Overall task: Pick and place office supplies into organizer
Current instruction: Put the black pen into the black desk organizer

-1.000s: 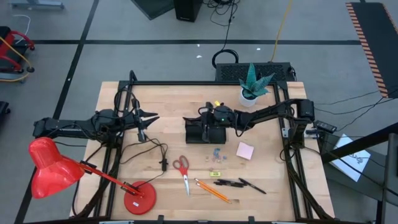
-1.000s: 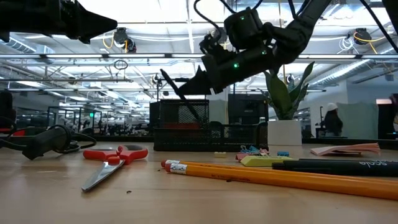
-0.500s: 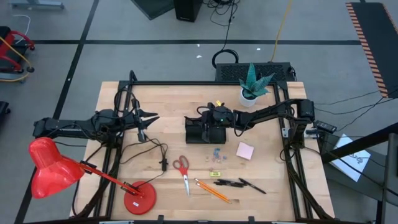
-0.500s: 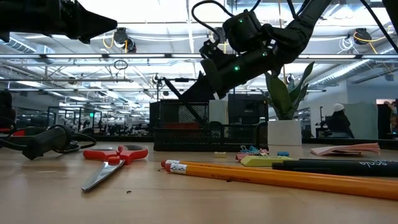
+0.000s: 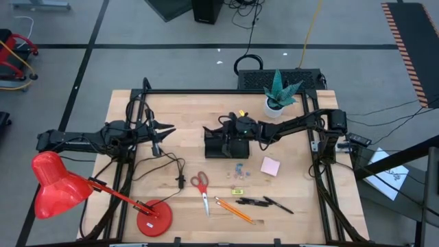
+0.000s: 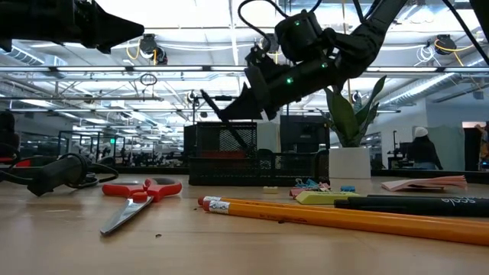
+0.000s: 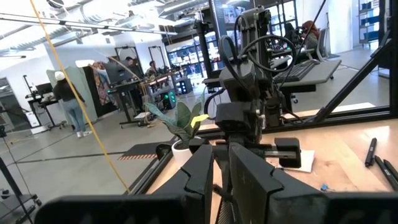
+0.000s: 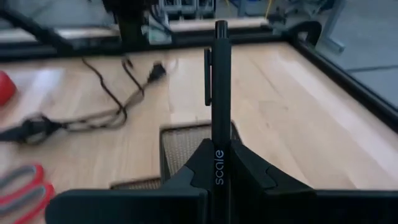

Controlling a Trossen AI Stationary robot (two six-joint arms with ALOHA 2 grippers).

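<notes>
The black mesh organizer (image 5: 221,145) stands mid-table. Just above it my right gripper (image 5: 226,137) is shut on a black pen (image 8: 219,81), which also shows in the low view as the pen (image 6: 214,107). On the near part of the table lie the red-handled scissors (image 5: 201,185), orange pencils (image 5: 233,209), more black pens (image 5: 264,202), a pink pad (image 5: 270,165), blue clips (image 5: 239,168) and a small yellow piece (image 5: 237,191). At the table's left my left gripper (image 5: 170,128) waits, slightly open with nothing in it. My right gripper pinches the pen's barrel (image 8: 219,163) between its two fingers (image 8: 198,165), away from the clip. The pen lies across the fingers and sticks out on both sides of them. It is lifted clear over the organizer (image 8: 186,143), its free clip end (image 6: 195,96) raised.
A red desk lamp (image 5: 62,185) fills the near left corner, with black cables (image 5: 164,165) beside it. A white plant pot (image 5: 276,104) stands at the far edge, behind my right arm. Bare wood lies left of the organizer.
My right gripper has rolled a little about its own pointing line while staying over the organizer. The pen's free end has dipped slightly with it.
</notes>
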